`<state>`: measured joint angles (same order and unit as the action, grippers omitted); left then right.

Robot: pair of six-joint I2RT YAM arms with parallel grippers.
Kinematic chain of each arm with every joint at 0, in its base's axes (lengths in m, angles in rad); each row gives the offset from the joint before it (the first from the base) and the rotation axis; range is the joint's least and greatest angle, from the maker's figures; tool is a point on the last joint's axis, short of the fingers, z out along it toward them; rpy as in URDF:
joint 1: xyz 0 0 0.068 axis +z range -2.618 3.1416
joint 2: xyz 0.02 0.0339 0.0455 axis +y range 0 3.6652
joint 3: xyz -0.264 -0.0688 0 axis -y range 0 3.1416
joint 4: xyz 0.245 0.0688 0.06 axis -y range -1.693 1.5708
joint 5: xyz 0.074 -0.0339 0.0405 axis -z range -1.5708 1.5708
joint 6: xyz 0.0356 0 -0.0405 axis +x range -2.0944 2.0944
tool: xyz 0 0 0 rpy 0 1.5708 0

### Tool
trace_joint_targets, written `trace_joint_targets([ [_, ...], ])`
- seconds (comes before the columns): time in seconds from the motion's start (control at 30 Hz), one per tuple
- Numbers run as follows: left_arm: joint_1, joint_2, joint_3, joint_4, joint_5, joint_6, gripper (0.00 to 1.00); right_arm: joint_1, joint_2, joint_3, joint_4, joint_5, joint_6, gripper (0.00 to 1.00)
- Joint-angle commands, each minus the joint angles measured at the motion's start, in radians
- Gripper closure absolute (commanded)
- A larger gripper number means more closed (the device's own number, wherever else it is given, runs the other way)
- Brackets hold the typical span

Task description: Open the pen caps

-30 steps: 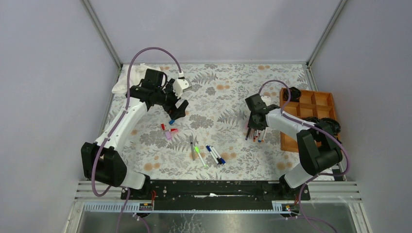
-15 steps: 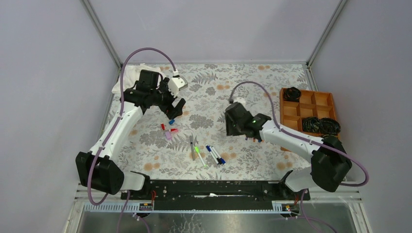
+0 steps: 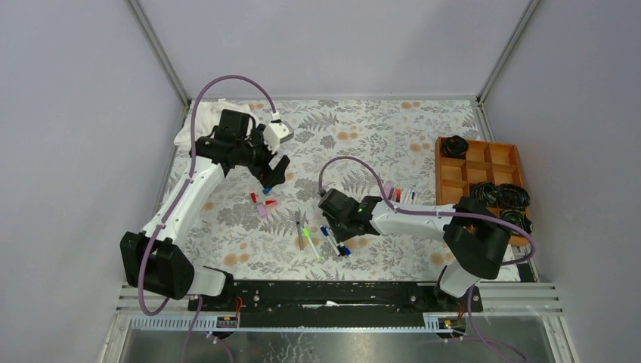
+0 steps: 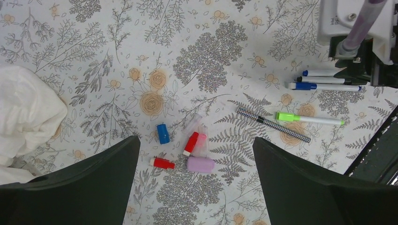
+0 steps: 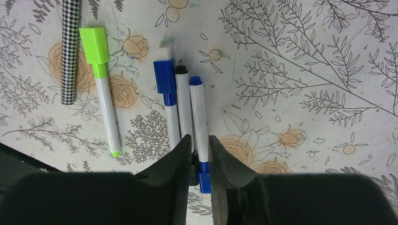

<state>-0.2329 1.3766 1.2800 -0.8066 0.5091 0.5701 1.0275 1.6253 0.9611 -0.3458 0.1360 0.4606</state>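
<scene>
Several loose pen caps lie together on the mat: a blue cap (image 4: 163, 133), two red caps (image 4: 191, 143) (image 4: 162, 162) and a lilac cap (image 4: 201, 164). My left gripper (image 4: 195, 140) (image 3: 274, 172) hovers open and empty above them. In the middle lie a green-capped pen (image 5: 104, 89), a houndstooth pen (image 5: 70, 51) and three white pens. My right gripper (image 5: 200, 139) (image 3: 338, 227) is closing round the rightmost white pen with the blue cap (image 5: 199, 117), which lies flat on the mat. More pens (image 3: 401, 195) lie near the tray.
A wooden compartment tray (image 3: 441, 189) holding black cable coils stands at the right edge. A white cloth (image 3: 198, 125) lies at the back left, beside my left arm. The floral mat (image 3: 363, 128) covers the table between metal frame posts.
My right arm has swung left from the pens beside the tray to the group of pens in the middle. My left gripper has stayed open over the loose caps, shifting only slightly.
</scene>
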Motion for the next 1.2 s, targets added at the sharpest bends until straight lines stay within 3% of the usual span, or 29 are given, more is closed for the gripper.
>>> trace_joint_targets([
  [0.0, 0.007, 0.006, 0.001, -0.026, 0.025, 0.007, 0.01, 0.006, 0.021, 0.027, 0.028, 0.006, -0.007, 0.75],
  [0.5, 0.007, 0.004, -0.007, -0.035, 0.035, 0.019, 0.02, 0.006, 0.088, -0.004, 0.007, 0.102, -0.014, 0.79],
  [0.73, 0.007, 0.001, -0.007, -0.04, 0.047, 0.017, 0.02, 0.001, 0.113, -0.004, -0.028, 0.188, -0.017, 0.74],
  [0.97, 0.007, -0.002, -0.004, -0.04, 0.057, 0.007, 0.02, -0.05, 0.141, 0.024, -0.022, 0.141, -0.018, 0.72],
  [1.07, 0.007, -0.006, -0.008, -0.04, 0.068, 0.0, 0.02, -0.086, 0.14, 0.041, -0.015, 0.098, -0.019, 0.79],
  [1.17, 0.007, -0.006, -0.011, -0.04, 0.09, -0.009, 0.01, -0.125, 0.117, 0.067, -0.018, 0.066, -0.016, 0.93],
])
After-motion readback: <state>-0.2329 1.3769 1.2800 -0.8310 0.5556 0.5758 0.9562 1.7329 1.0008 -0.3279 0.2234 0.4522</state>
